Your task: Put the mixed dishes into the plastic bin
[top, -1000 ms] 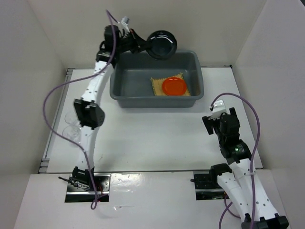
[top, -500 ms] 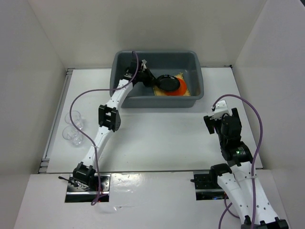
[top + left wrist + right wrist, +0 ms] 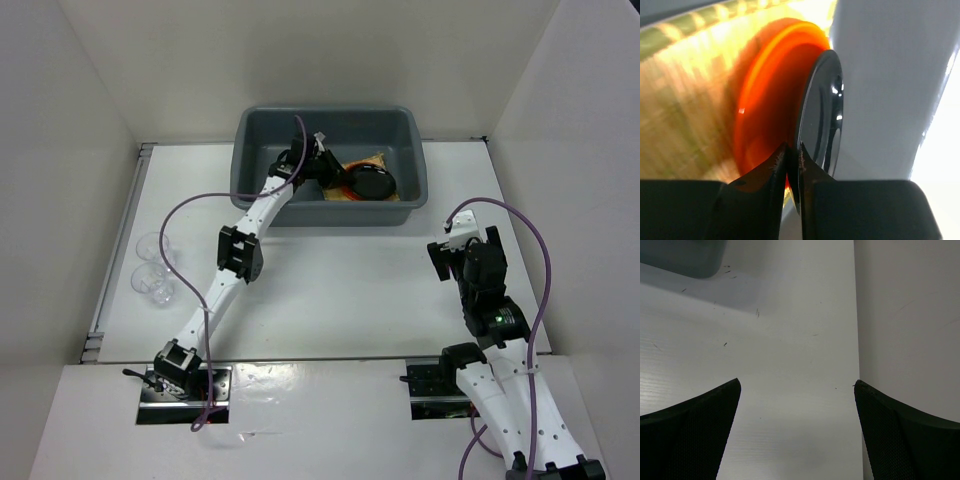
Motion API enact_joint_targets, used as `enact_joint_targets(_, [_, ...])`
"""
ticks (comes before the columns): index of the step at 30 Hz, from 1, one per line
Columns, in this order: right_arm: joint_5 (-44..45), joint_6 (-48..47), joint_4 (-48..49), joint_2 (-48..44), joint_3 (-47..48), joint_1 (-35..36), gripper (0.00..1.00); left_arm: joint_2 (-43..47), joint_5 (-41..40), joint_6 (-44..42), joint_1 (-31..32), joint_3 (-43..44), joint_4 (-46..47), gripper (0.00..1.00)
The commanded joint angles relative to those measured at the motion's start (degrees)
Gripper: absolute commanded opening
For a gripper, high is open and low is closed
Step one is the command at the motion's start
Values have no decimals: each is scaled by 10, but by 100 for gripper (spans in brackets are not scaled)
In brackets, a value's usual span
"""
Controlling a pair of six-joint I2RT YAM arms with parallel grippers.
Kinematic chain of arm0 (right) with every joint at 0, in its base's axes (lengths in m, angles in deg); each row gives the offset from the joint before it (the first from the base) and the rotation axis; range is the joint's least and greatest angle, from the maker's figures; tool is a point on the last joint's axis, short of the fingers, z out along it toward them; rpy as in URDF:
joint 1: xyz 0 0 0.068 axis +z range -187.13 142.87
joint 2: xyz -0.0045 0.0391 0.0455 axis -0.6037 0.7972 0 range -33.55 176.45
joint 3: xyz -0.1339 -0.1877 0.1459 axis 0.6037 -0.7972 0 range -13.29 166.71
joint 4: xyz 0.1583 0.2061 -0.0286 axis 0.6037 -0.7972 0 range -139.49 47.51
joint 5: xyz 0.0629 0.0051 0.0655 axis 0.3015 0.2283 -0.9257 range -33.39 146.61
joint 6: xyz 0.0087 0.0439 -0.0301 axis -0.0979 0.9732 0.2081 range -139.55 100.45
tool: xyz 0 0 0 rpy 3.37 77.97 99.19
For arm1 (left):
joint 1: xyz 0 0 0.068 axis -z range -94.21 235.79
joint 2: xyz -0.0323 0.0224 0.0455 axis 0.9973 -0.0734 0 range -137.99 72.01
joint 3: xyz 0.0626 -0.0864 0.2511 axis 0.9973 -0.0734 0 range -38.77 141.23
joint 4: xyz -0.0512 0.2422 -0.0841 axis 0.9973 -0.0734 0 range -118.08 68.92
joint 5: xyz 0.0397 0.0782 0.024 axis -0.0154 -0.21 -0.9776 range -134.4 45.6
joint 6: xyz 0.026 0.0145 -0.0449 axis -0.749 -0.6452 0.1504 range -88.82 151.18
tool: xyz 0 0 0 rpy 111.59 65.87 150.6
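As the left gripper (image 3: 792,150) pinches its rim between nearly closed fingers, the glossy round black plate (image 3: 820,115) sits inside the grey plastic bin (image 3: 330,111), top centre in the overhead view. The wrist view shows it edge-on, running top to bottom, just over the shiny orange plate (image 3: 765,100) on the tan woven mat (image 3: 680,100). Two clear glasses (image 3: 157,287) stand at left; the right gripper (image 3: 796,390), lower right, hangs wide open, empty.
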Motion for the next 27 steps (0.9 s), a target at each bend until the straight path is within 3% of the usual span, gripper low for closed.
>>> enact_joint_targets(1, [8,4,31,1,-3,5,98,-5,11,16,-7,19,29,20])
enact_joint_targets(4, [3,4,31,1,-3,5,98,-5,4,16,-7,19,29,20])
enact_joint_targets(8, [3,4,31,1,-3,5,98,-5,-2,22,-13,19,29,32])
enact_joint_targets(9, [3,4,31,1,-3,5,98,-5,4,22,-13,19,29,43])
enact_joint_targets(11, [-3,4,31,1,-3,5,98,-5,10,22,-18,19,29,95])
enact_joint_targets(12, [-3,-1,31,1,-3,5,98,-5,10,22,-18,19,29,100])
enact_joint_targets(16, [-3,-1,25,1,-3,5,98,36,7,0,-25,19,9,100])
enact_joint_targets(20, [-8,-1,25,-4,-3,5,98,150,-98,-71,-50,19,-46,100])
enact_joint_targets(25, [-22,-1,25,-4,-3,5,98,258,-111,-112,-101,19,-119,100])
enact_joint_targets(27, [-28,-1,20,-4,-3,5,98,299,-177,-184,-107,19,-167,100])
